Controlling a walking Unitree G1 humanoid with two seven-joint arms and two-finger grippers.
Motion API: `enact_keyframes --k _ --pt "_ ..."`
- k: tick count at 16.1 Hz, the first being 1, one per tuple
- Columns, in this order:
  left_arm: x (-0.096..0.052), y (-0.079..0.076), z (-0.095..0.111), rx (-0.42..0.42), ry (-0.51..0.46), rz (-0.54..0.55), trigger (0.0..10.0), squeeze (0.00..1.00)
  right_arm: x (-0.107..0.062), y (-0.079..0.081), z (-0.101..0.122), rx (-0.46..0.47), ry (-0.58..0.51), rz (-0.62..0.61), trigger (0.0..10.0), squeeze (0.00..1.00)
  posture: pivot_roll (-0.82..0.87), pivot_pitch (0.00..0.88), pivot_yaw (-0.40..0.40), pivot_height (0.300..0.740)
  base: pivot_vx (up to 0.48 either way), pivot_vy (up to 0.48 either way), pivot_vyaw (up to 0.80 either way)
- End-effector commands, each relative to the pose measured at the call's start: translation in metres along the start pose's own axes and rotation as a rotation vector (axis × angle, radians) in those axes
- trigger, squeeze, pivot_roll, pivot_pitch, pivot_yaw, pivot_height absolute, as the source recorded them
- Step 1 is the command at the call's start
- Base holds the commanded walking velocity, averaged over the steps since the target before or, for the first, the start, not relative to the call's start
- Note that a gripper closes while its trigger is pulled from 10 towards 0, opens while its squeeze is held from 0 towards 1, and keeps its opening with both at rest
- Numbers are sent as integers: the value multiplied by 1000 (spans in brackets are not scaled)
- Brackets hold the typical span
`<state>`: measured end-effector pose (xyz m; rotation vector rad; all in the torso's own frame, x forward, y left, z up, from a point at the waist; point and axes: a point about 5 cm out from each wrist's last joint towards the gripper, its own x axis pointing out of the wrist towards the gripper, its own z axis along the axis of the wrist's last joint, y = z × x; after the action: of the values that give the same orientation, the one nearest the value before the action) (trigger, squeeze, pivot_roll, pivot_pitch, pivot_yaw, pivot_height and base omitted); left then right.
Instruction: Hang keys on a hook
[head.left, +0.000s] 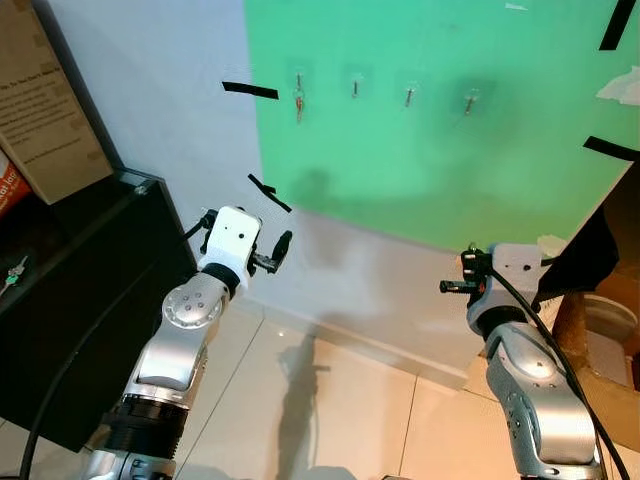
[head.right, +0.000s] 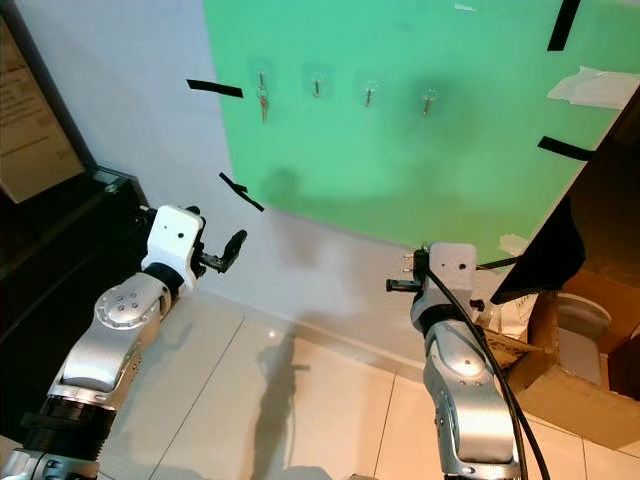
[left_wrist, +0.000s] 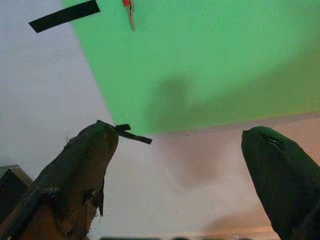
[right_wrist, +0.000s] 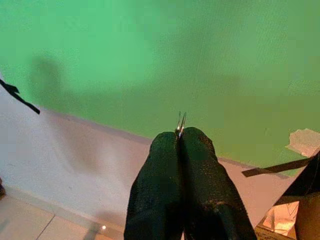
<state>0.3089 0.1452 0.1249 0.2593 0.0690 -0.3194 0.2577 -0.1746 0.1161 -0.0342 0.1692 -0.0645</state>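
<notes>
The left gripper (left_wrist: 180, 150) is raised near the wall, fingers spread and empty. On the green sheet (head.left: 430, 170), a key (head.left: 299, 103) hangs on the leftmost hook (head.left: 298, 80). The right gripper (right_wrist: 180, 134) pinches a thin metal ring (right_wrist: 181, 120).

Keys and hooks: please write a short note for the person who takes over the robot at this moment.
Right gripper: shut on a thin metal ring that pokes out between its fingertips, most likely the key ring; raised toward the green sheet, well below the hooks.
Left gripper: open, holding nothing, raised near the sheet's lower left corner.
Hooks: four in a row high on the green sheet. The leftmost hook already carries a red key; the second hook and the two others look free.
Done: ring picked up.
Left: lift the right gripper to a free hook, slip the ring on, release.
</notes>
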Motion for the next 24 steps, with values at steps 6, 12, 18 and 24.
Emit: enact_keyframes --k 6,12,18,24 --pt "0 4 6 -5 -18 -1 10000 0 5 2 9 0 -48 30 10000 0 -70 0 2 740 301 0 0" --pt "2 2 8 -2 -26 -9 10000 0 5 2 9 -1 -51 33 10000 0 -72 0 4 740 304 0 0" --pt "3 2 7 -3 -29 -14 10000 0 6 3 9 -6 -56 39 10000 0 -76 0 5 740 304 0 0" --pt "3 3 8 -6 -32 -17 10000 0 6 4 10 -6 -58 40 10000 0 -71 0 2 740 306 0 0"
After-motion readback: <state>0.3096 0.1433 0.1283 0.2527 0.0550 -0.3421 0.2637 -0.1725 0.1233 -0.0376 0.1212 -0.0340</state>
